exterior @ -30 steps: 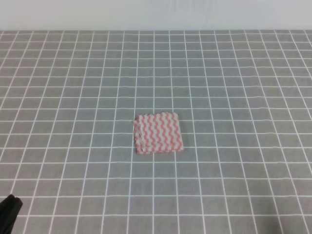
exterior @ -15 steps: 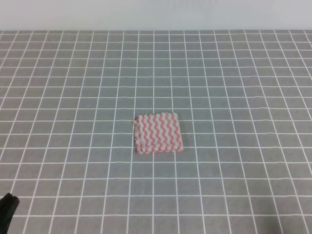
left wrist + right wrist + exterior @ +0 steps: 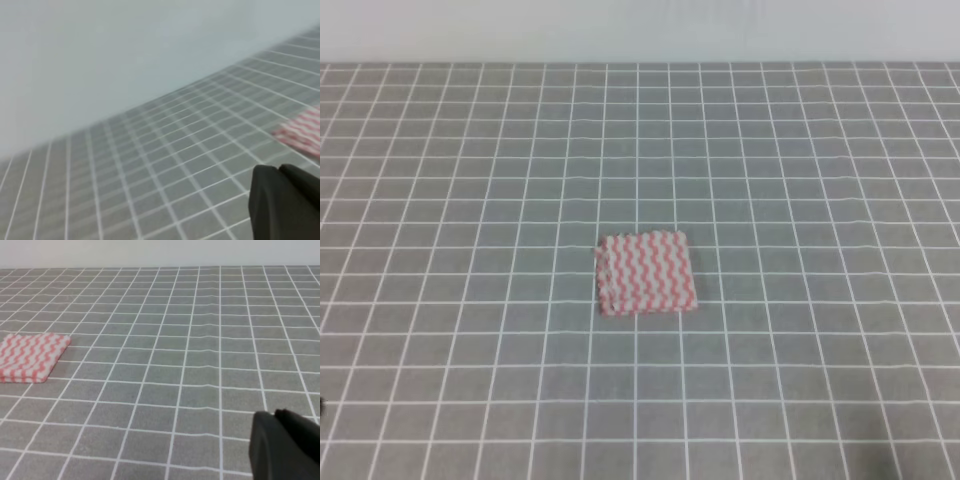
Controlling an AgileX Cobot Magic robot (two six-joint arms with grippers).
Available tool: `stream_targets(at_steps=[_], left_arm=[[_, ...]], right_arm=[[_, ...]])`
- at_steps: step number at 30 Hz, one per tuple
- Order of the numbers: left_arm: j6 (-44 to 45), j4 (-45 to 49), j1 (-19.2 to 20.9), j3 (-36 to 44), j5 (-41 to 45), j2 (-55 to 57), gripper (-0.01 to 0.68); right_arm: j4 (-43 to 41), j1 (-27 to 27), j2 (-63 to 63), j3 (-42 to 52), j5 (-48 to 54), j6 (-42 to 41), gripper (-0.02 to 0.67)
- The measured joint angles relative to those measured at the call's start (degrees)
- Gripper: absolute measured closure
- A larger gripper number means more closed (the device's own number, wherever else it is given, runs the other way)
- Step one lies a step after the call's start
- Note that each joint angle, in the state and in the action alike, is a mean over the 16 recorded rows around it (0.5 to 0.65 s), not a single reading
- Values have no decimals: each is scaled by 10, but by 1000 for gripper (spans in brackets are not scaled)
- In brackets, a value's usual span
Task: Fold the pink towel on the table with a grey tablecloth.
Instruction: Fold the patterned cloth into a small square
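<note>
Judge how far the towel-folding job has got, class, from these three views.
Done: the pink towel lies as a compact, layered rectangle on the grey tablecloth, doubled edges showing along its left side, so the fold looks complete. In hand: nothing; neither claw touches it, and only a dark claw part shows at each wrist view's lower right corner. Left: seemingly nothing.

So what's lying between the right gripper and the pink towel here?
Nothing: in the right wrist view only bare grey tablecloth separates the right gripper from the pink towel.

No readable text, label or number appears anywhere.
</note>
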Motion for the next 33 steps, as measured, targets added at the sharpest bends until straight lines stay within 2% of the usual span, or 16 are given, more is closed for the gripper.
stream_targets(at_steps=[7,12,21,33], left_arm=[[-218,144,62,1,52,0,676],[-304,197,83,2,94,0,675],[-330,215,84,3,138,1,676],[-330,214,84,4,139,1,675]], right_arm=[[0,0,0,0,0,0,664],[1,0,1,1,-1,0,664],[2,0,3,2,-2,0,664],[2,0,2,2,-2,0,664]])
